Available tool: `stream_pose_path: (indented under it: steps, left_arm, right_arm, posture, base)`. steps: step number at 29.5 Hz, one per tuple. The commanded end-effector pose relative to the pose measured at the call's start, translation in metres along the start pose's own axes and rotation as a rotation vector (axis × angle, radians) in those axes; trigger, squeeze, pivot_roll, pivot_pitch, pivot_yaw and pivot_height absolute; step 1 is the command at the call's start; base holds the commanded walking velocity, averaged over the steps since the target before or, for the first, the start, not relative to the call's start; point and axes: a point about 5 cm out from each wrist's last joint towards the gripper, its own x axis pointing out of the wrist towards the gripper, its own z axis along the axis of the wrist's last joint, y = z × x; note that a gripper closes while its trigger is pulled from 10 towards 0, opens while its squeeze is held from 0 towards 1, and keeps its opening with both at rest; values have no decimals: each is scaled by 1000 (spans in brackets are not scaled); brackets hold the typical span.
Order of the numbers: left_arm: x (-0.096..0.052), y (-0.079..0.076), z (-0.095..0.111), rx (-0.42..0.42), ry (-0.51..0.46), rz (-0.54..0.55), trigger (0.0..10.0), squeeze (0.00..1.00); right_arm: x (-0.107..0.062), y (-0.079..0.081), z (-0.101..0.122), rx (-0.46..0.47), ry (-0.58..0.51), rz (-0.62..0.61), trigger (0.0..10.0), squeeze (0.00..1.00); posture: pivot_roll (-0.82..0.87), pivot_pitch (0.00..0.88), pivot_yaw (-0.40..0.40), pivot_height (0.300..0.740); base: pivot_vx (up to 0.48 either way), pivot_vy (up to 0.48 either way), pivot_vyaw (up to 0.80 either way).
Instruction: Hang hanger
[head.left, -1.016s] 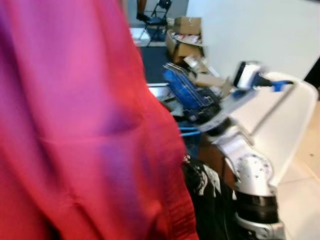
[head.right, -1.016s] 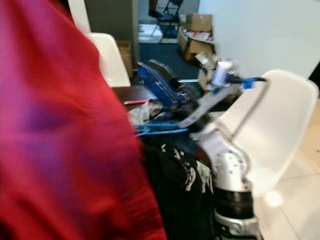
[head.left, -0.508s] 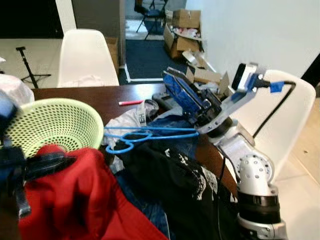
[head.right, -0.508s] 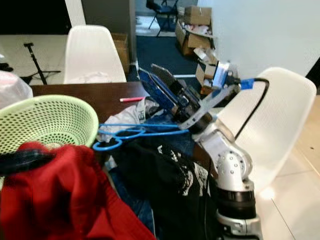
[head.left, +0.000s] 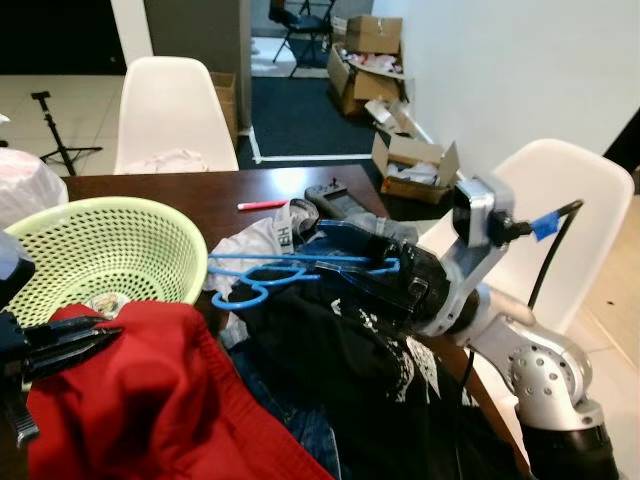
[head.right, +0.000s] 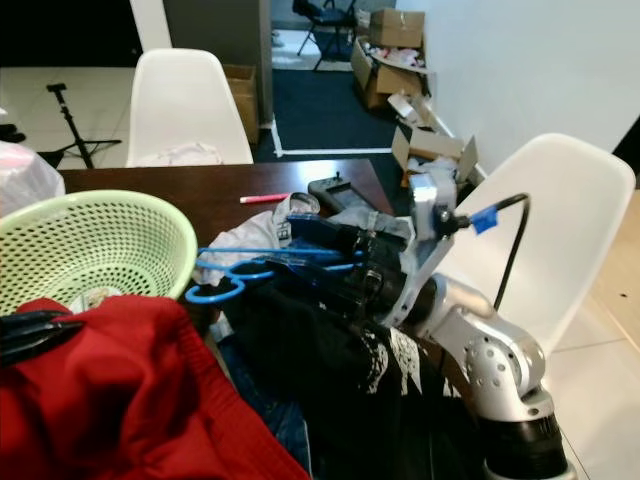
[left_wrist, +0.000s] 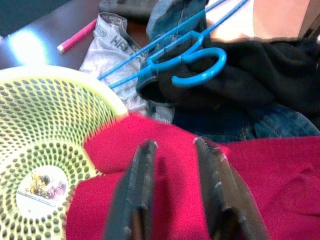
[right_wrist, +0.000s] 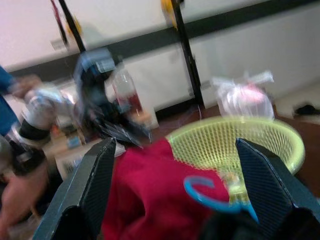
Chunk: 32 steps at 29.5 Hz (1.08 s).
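The right end effector (head.left: 335, 262) sat at the centre of the left eye frame, its two long black fingers reaching toward frame left over the pile of clothes. In the right wrist view the fingers (right_wrist: 97, 175) stood wide apart, yet in the head views the thin blue plastic hanger (head.left: 290, 270) ran straight out from them, so I could not tell whether they had hold of it. The hanger lay roughly level, its hook (left_wrist: 200, 65) pointing toward the basket and hanging over a crumpled black garment with white print (head.left: 350, 350). Under and beside that garment lay blue denim (left_wrist: 225, 122) and a grey-white piece of clothing with a lettered waistband (head.left: 260, 240).

The left end effector (head.left: 75, 340) lay at the lower left of the frame, its black fingers (left_wrist: 140, 195) slightly parted and resting on the bunched red cloth (head.left: 150, 400); whether they pinched any of it I could not tell. The red cloth lay against the near rim of the round pale green perforated plastic basket (head.left: 60, 225), which stood on the dark brown wooden desk (head.left: 220, 190) at left centre. A sticker showed on the basket floor.

A pink marker (head.left: 262, 204) lay on the desk in the upper middle. White moulded chairs stood beyond the desk at upper left (head.left: 170, 110) and at right (head.left: 580, 220), and open cardboard boxes (head.left: 375, 40) sat along the white wall at the top.
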Motion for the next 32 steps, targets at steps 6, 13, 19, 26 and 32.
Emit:
stream_pose_path:
  steps: [6,13,19,26,32]
  left_arm:
    - [-15,16,4,-83,-214,134,10000,1000]
    - [-27,48,-1,-250,-317,428,10000,1000]
    - [-28,71,-15,-409,-401,567,10000,1000]
    - [-15,94,-31,-595,-621,521,10000,0]
    - [18,103,-57,-739,-668,319,10000,0]
  right_arm:
    - [1,-8,-18,-22,127,-66,10000,0]
    - [-1,-9,-18,-31,156,-62,10000,0]
    - [3,-9,-19,-39,164,-59,10000,0]
    - [7,-4,-17,-43,146,-20,10000,0]
    - [8,9,-4,-33,56,49,10000,0]
  posture:
    - [226,76,-128,740]
    - [229,82,-134,740]
    - [228,87,-148,740]
    - [219,88,-154,740]
    - [178,85,-140,740]
  base:
    - [0,0,0]
    - [0,0,0]
    - [0,0,0]
    - [0,0,0]
    - [0,0,0]
